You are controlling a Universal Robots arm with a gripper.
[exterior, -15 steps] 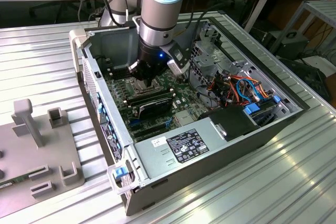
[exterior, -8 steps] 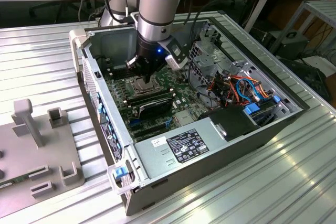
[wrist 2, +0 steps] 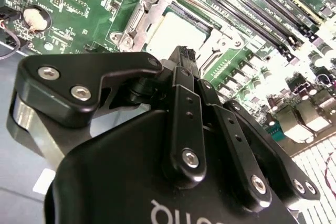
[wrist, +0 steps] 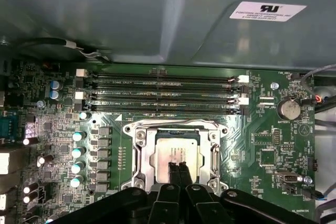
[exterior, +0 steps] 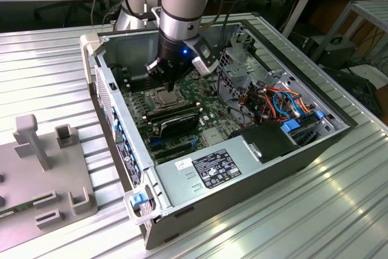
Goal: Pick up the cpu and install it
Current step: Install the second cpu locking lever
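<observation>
Fingers (wrist: 178,170) closed together above the cpu (wrist: 168,153), partly hiding it

the cpu (wrist: 176,153) is a small square chip with a dull silver top. it lies flat inside the metal-framed socket (wrist: 137,153) on the green motherboard (wrist: 273,145).

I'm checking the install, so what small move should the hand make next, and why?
Probably lift the hand straight up a little. The cpu already lies flat inside the socket frame, and the fingertips are closed together just over its top, gripping nothing.
</observation>
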